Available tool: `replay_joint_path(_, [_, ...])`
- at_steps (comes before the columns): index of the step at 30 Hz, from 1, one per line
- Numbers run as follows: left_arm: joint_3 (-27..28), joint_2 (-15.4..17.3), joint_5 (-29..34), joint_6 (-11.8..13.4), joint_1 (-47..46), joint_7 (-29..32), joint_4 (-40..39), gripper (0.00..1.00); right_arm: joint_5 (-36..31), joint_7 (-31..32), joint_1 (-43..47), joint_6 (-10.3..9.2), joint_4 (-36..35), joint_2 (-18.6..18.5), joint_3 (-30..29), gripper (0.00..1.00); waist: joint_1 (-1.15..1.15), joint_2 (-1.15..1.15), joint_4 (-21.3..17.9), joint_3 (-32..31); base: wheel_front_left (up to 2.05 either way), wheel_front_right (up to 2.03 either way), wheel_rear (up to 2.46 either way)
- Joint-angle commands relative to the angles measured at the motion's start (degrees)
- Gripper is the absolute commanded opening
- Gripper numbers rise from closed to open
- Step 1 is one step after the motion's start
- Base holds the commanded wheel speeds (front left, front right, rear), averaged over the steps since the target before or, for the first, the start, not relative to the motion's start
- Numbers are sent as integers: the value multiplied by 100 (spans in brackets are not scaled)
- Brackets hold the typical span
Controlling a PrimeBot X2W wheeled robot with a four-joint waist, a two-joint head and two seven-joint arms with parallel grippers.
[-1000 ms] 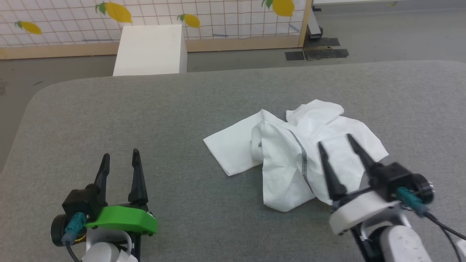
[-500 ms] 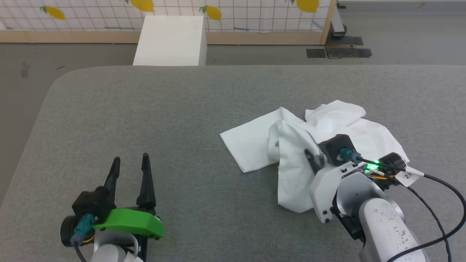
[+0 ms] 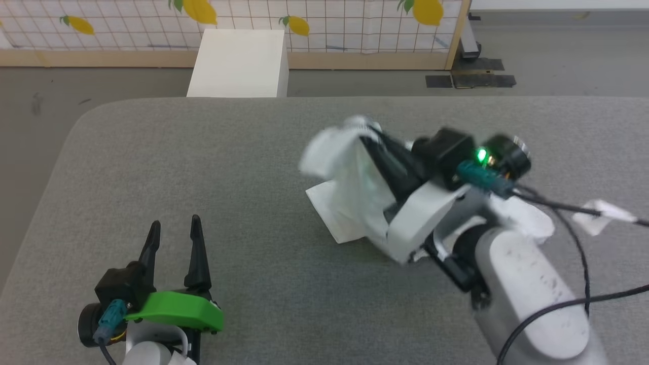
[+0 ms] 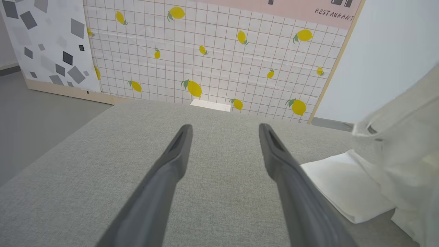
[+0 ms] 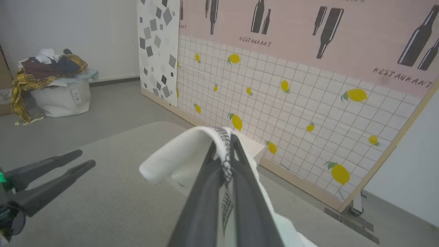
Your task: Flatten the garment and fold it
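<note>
**A:** The right gripper (image 5: pixel 223 144) has its two dark fingers pressed together on a fold of the white T-shirt (image 3: pixel 345 190). In the right wrist view, a seam of dark zigzag stitching (image 5: pixel 224 135) runs between the tips, and the cloth drapes over them.

**B:** Where is the shirt in the head view?

**A:** Just right of centre. The pinched part is raised and blurred, bunched around the fingers. A flat white panel below it rests on the grey fabric table (image 3: pixel 243 152). More cloth hangs beneath the pale wrist housing. I cannot make out how the sleeves or the collar lie.

**B:** And the left gripper (image 3: pixel 175 224)?

**A:** It is at the lower left of the head view, with its fingers spread wide and nothing between them. It is well apart from the shirt. In its own wrist view the fingers point up the frame over bare grey fabric. The flat panel lies at the lower right, and the raised cloth is along the right edge.

**B:** Anything beyond the table?

**A:** A white box (image 3: pixel 238 63) stands at the top of the head view, behind the table's far edge. Behind that is a lemon-print grid panel (image 3: pixel 329 23). At the upper left of the right wrist view, a white bag heaped with clothes (image 5: pixel 58 92) sits on the floor.
</note>
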Motion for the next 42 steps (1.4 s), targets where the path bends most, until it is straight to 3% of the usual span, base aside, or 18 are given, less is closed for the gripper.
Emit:
replay_joint_path(1, [25, -24, 60, -30, 48, -25, -14, 100, 67, -119, -186, -9, -168, -3, -34, 0, 0, 0, -43, -38, 0, 0, 0])
replay_joint_path(5, [57, -35, 94, -57, 84, -25, -36, 100, 299, -308, -283, -9, -691, -2, -613, 0, 0, 0, -88, -91, 0, 0, 0])
replay_joint_path(6, [71, -43, 112, -82, 112, -25, -44, 100, 123, -108, 41, -9, -862, -2, -1468, 0, 0, 0, -114, -119, 0, 0, 0])
replay_joint_path(9, [52, -51, 132, -116, 126, -25, -39, 100, -103, 128, 580, -9, -772, -2, -2500, 0, 0, 0, -127, -123, 0, 0, 0])
replay_joint_path(17, [7, -67, 150, -155, 80, -25, -16, 100, -629, 552, 1903, -9, 441, -2, -4850, 0, 0, 0, -185, -73, 0, 0, 0])
replay_joint_path(21, [32, -71, 163, -168, 52, -25, -37, 100, -601, 833, 2226, -9, 1069, -2, -5420, 0, 0, 0, -239, -6, 0, 0, 0])
replay_joint_path(22, [38, -71, 167, -175, 49, -25, -35, 100, -600, 832, 2255, -9, 1140, -2, -5447, 37, 0, 0, -254, 8, 0, 0, 0])
replay_joint_path(23, [49, -71, 172, -183, 44, -25, -32, 100, -599, 772, 2262, -9, 1178, -2, -5451, 95, 0, 0, -275, 30, 0, 0, 0])
replay_joint_path(24, [62, -72, 175, -188, 38, -25, -30, 100, -604, 676, 2251, -9, 1178, -2, -5438, 100, 0, 0, -293, 45, 0, 0, 0])
replay_joint_path(30, [23, -76, 187, -229, -35, -25, 2, 100, -462, -803, 2293, -9, 630, -2, -4733, 100, 0, 0, -387, 138, 0, 0, 0])
replay_joint_path(32, [-158, -79, 121, -282, -183, -25, 31, 100, -286, -1531, 2309, -9, 229, -2, -4040, 100, 0, 0, -447, 218, 0, 0, 0])
replay_joint_path(37, [-933, -83, -3, -413, -755, 192, 308, 100, -174, -1792, 2362, -9, -125, -2, -3212, 100, 0, 0, -596, 430, 0, 0, 0])
replay_joint_path(42, [-1858, -84, -279, -383, -1660, 1020, 934, 100, -59, -1811, 2295, -9, -192, -2, -2900, 100, 0, 0, -757, 680, 0, 0, 0])
